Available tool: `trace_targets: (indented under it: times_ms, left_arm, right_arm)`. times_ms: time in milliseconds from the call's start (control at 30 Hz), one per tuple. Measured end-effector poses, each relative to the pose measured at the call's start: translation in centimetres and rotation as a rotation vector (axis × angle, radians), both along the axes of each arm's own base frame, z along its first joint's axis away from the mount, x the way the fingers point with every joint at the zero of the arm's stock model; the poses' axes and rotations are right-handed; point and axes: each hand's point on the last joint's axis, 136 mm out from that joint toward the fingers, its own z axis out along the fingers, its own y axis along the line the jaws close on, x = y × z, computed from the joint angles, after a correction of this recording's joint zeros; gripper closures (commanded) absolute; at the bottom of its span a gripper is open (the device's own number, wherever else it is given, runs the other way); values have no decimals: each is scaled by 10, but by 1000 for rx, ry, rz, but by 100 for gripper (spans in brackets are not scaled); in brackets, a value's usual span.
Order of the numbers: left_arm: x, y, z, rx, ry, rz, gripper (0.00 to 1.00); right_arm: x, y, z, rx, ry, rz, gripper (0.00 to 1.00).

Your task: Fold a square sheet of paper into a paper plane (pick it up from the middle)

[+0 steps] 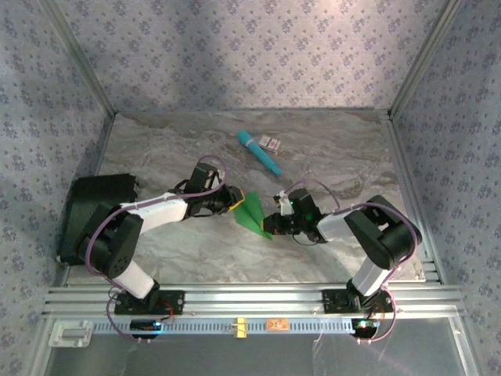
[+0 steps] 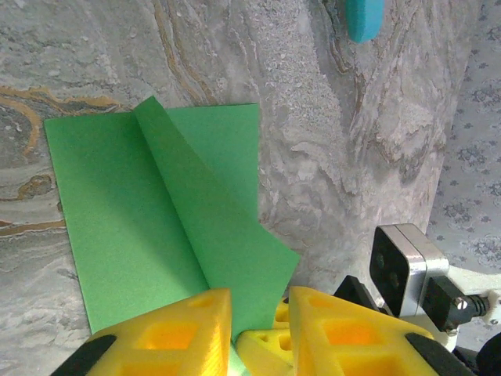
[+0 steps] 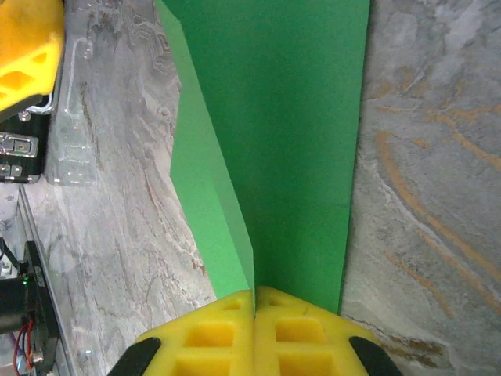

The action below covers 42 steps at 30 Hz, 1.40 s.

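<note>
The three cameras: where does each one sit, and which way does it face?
Top external: high behind the bases, looking down at the table; both arms show, left gripper and right gripper at the green paper.
Left wrist: on the left arm, looking along its yellow fingers at the paper, teal stick beyond.
Right wrist: on the right arm, looking along its shut fingers, which pinch the paper.
Shared: both wrist views see the same folded paper, from opposite sides.

One square sheet of paper (image 1: 254, 213) is counted, with one teal stick (image 1: 259, 152) and one small card (image 1: 271, 142) beyond it.
</note>
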Motion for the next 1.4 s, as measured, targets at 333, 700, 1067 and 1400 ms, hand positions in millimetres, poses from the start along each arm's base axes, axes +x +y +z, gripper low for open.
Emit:
trace_targets:
  times_ms: [333, 700, 1067, 1400]
  left_arm:
    - [-9, -17, -15, 7, 18, -41, 77]
    - [-13, -30, -14, -11, -6, -69, 80]
    - [-17, -54, -31, -22, 1, -108, 82]
    - [-15, -58, -39, -29, 10, -105, 82]
  right_arm:
    - [1, -4, 0, 21, 54, -26, 97]
    - [1, -8, -1, 26, 90, -51, 97]
    - [1, -11, -2, 37, 115, -73, 97]
    - [1, -13, -1, 47, 117, -83, 97]
